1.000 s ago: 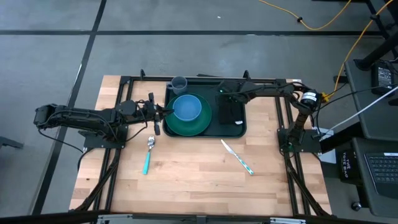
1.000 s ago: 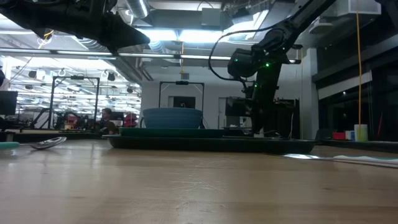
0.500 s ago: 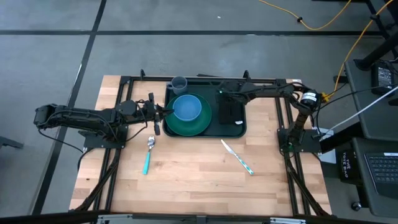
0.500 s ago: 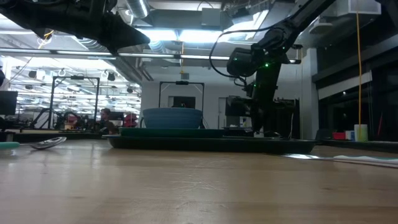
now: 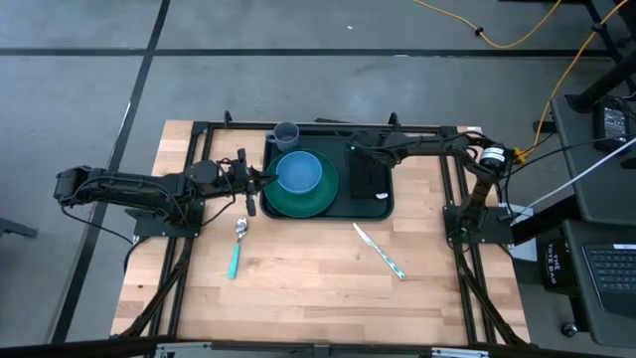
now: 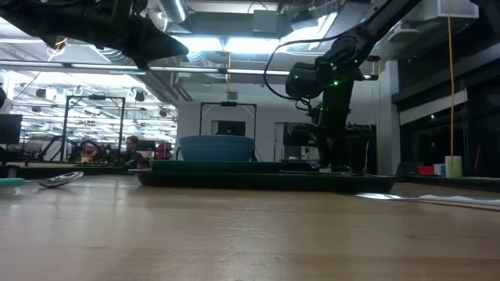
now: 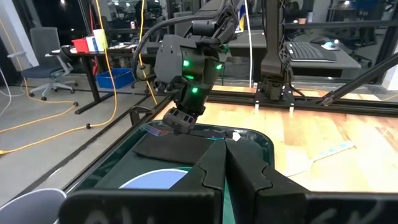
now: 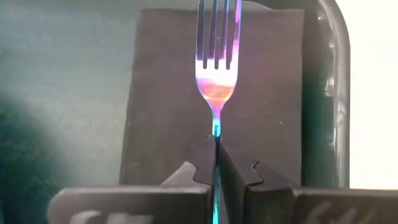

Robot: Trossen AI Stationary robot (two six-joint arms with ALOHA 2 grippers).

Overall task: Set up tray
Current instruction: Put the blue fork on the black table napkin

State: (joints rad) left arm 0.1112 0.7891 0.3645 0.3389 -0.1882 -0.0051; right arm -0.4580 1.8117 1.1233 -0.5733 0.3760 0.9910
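The tray (image 5: 390, 199) sits at the far middle of the wooden table (image 5: 308, 288), carrying a green plate (image 5: 298, 199) with a blue bowl (image 5: 299, 172) on its left half and a black napkin (image 5: 368, 179) on its right. The right gripper (image 8: 216, 163) hangs over the napkin, its fingers clamped on a fork (image 8: 216, 74) — tines pointing out above the dark cloth. The left gripper (image 7: 225, 163) waits at the tray's left edge, fingers together. A grey cup (image 5: 286, 133) stands at the tray's far-left corner; a spoon (image 5: 238, 249) and a knife (image 5: 380, 251) lie on the near wood.
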